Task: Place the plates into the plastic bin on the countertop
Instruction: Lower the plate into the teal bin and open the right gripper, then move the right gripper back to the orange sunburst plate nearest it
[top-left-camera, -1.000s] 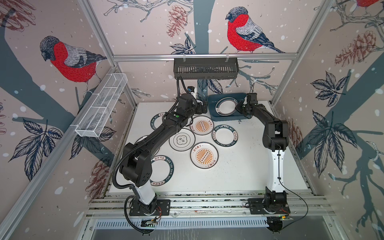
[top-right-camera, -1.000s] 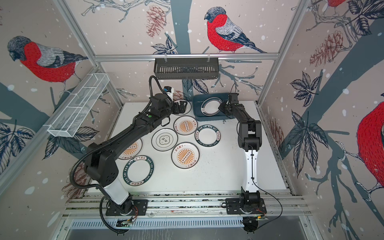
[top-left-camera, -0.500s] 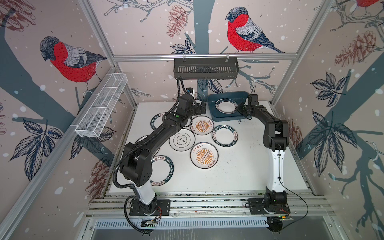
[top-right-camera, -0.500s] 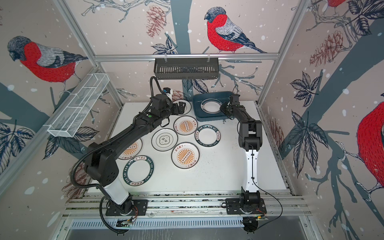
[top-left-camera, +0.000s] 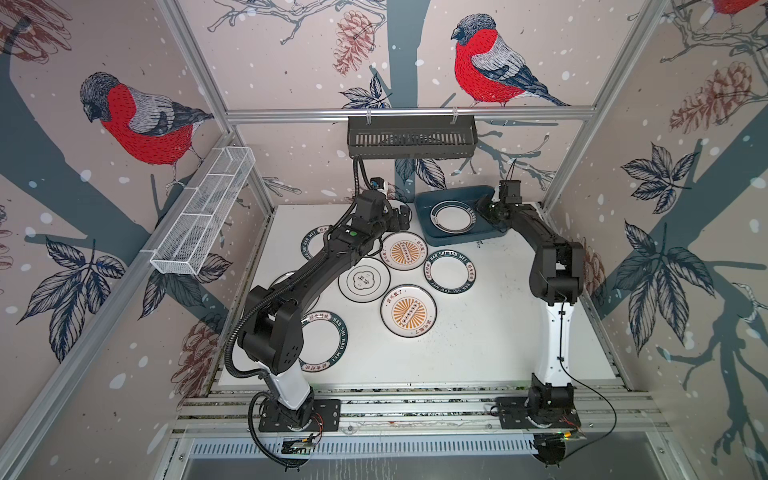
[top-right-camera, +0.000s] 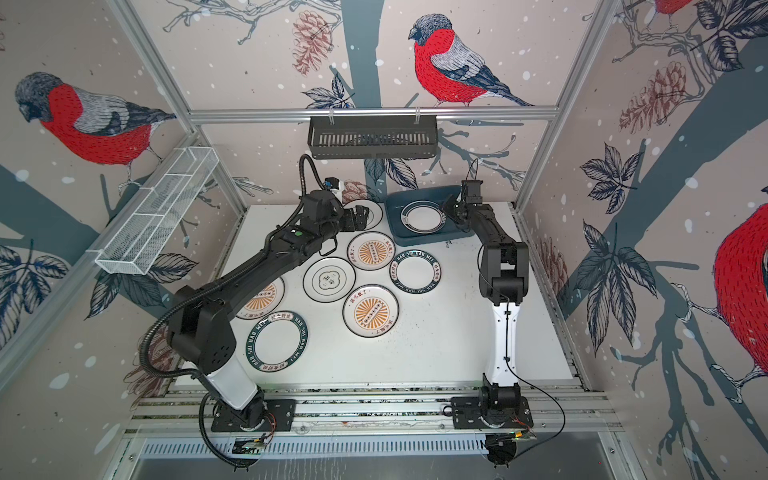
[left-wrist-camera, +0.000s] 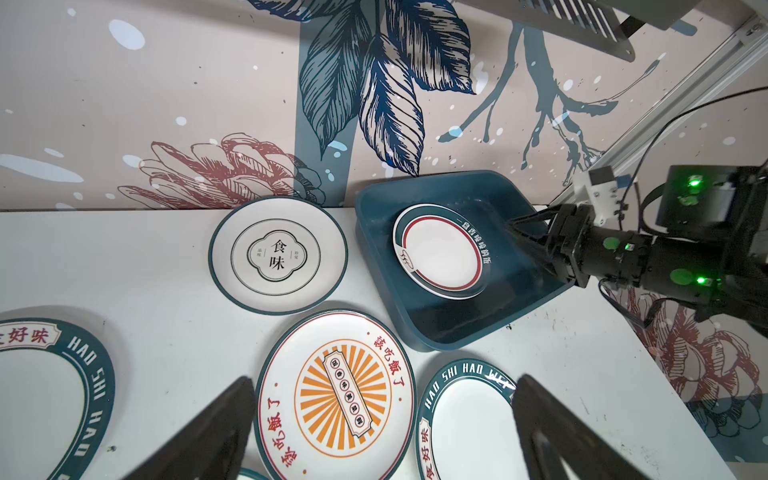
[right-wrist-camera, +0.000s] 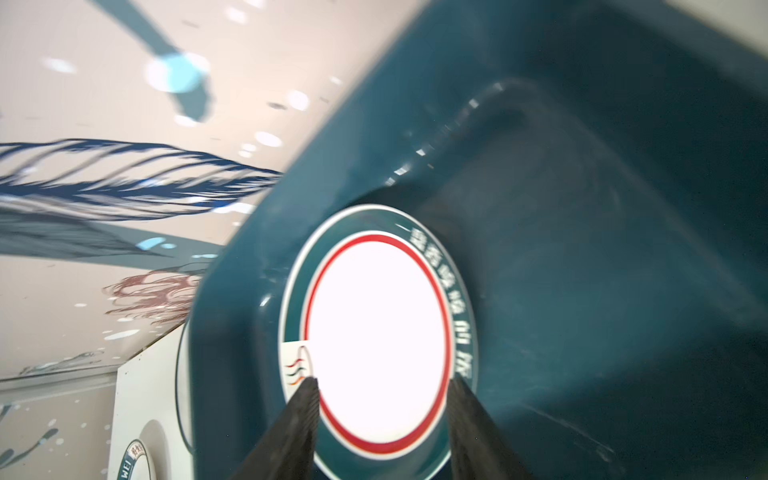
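Release step: back right gripper (right-wrist-camera: 384, 380) straight out, jaws part-open and holding nothing, clear of plate (top-left-camera: 453, 216) lying in bin (top-left-camera: 465, 239) at one o'clock of table (top-left-camera: 478, 332). Then lower left gripper (left-wrist-camera: 384, 379), spread wide and empty, onto sunburst plate (top-left-camera: 405, 251) at twelve o'clock.

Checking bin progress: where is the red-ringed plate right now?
In both top views the red-ringed plate lies inside the plastic bin at the back of the countertop, right of centre, just left of the open right gripper.
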